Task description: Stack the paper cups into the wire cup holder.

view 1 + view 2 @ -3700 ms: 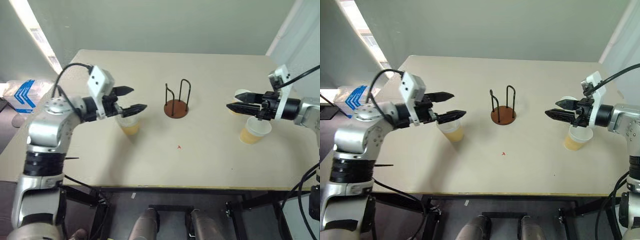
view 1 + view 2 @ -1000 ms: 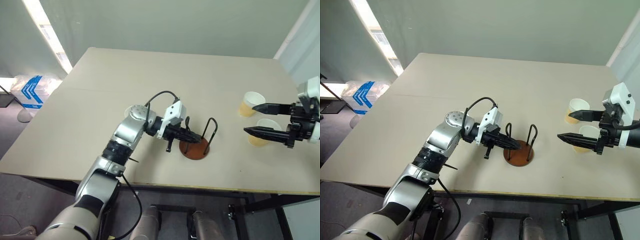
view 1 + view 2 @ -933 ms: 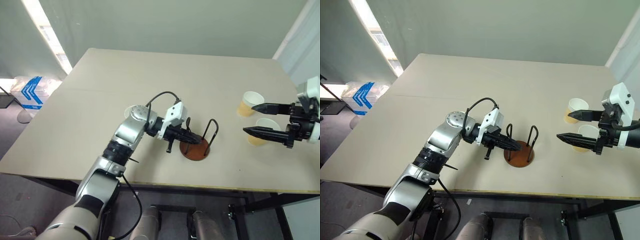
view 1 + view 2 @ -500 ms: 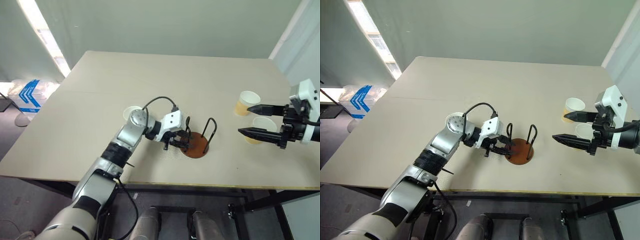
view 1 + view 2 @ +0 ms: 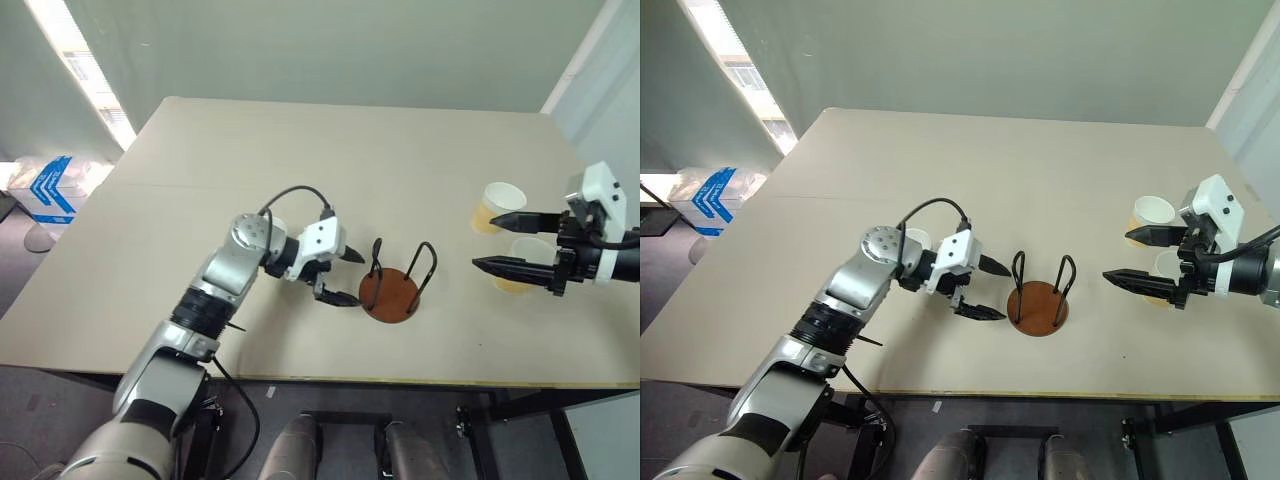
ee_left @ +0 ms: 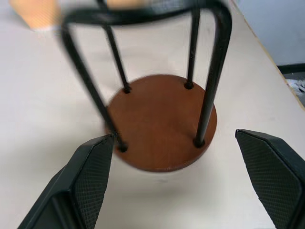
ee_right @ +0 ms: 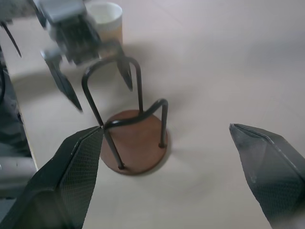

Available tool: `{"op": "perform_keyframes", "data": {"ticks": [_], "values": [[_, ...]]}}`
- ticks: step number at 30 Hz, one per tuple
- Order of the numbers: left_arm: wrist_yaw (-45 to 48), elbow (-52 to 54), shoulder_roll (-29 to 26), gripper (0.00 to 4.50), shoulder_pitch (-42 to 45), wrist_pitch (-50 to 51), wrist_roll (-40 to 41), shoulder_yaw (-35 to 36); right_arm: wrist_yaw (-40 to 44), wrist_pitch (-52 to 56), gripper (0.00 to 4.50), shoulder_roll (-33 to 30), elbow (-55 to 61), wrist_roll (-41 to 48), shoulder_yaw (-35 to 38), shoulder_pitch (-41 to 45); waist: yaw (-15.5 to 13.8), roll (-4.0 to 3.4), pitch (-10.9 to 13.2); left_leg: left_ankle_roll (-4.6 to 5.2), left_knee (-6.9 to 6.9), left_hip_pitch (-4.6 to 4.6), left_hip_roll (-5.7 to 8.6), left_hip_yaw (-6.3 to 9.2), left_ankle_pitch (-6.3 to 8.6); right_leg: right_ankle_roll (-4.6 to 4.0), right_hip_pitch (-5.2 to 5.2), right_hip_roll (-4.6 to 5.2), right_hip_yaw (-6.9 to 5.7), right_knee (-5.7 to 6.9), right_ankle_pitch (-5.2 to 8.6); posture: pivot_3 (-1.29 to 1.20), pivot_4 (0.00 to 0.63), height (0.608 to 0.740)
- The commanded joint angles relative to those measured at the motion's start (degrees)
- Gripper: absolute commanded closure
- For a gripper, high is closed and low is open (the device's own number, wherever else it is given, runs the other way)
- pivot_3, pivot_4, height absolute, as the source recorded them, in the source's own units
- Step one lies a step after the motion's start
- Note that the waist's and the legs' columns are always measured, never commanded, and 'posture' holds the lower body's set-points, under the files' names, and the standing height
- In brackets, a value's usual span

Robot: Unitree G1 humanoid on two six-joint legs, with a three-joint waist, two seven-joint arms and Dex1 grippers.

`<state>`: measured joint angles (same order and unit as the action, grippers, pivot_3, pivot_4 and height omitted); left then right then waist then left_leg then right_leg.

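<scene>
From the head views the holder [image 5: 392,290] stands empty mid-surface [image 5: 300,160], the left hand [image 5: 341,277] open beside it, right hand [image 5: 497,242] open by two cups [image 5: 500,205] under grey walls; in the left wrist view bare wires suggest fetching a cup next.

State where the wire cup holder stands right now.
In the eye views, the wire cup holder stands empty near the table's front edge, just right of the open left gripper and apart from it.
</scene>
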<state>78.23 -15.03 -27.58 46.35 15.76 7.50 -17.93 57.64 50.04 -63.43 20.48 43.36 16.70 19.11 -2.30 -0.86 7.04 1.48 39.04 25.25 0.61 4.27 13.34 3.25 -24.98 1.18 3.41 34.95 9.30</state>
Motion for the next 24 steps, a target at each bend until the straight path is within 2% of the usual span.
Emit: {"op": "perform_keyframes", "data": {"ticks": [1, 6, 12, 17, 24], "values": [[0.54, 5.12, -1.77, 0.04, 1.74, 1.66, 2.67, 2.89, 0.74, -0.99, 0.00, -1.41, -0.02, -0.82, -0.04, 1.51, 0.01, 0.00, 0.00, 0.01, 0.00, 0.00, 0.00, -0.01, 0.01, -0.02, 0.00, 0.01, 0.00, 0.00, 0.01, 0.00, 0.150, 0.740], [1.28, 10.14, -5.70, 0.04, 2.25, 5.26, 6.44, 6.15, 0.65, -1.65, 0.00, -1.95, -3.36, -3.60, -3.83, 6.37, 0.31, -0.01, 0.01, 0.01, 0.00, -0.02, -0.01, -0.05, 0.06, -0.12, -0.03, 0.02, 0.00, 0.00, 0.07, 0.00, 0.150, 0.740], [0.09, 9.92, -9.57, 0.04, 3.12, 6.19, 7.79, 9.20, 2.21, -4.79, 0.00, -0.70, -12.88, -10.85, -12.73, 18.59, 0.95, -0.03, 0.02, 0.04, -0.01, -0.11, -0.06, -0.06, -0.05, -0.51, -0.05, 0.01, 0.04, 0.04, 0.07, 0.00, 0.150, 0.740], [-3.21, 9.11, -11.30, 0.04, 2.92, 9.59, 9.98, 13.63, 6.69, -16.80, 0.00, 3.30, -30.15, -25.04, -24.96, 32.02, 1.40, -0.03, 0.02, 0.09, 0.01, -0.15, -0.09, -0.05, -0.12, -0.71, -0.06, 0.01, 0.05, 0.07, 0.02, 0.00, 0.150, 0.740], [-8.12, 12.29, -11.31, 0.04, 1.47, 12.70, 13.91, 18.45, 9.44, -33.59, 0.00, 9.98, -54.86, -40.46, -33.59, 42.91, 1.41, -0.07, 0.04, 0.09, -0.17, -0.02, -0.12, -0.04, -0.12, -0.46, -0.37, 0.01, -0.01, 0.12, -0.32, 0.00, 0.150, 0.740]]}}
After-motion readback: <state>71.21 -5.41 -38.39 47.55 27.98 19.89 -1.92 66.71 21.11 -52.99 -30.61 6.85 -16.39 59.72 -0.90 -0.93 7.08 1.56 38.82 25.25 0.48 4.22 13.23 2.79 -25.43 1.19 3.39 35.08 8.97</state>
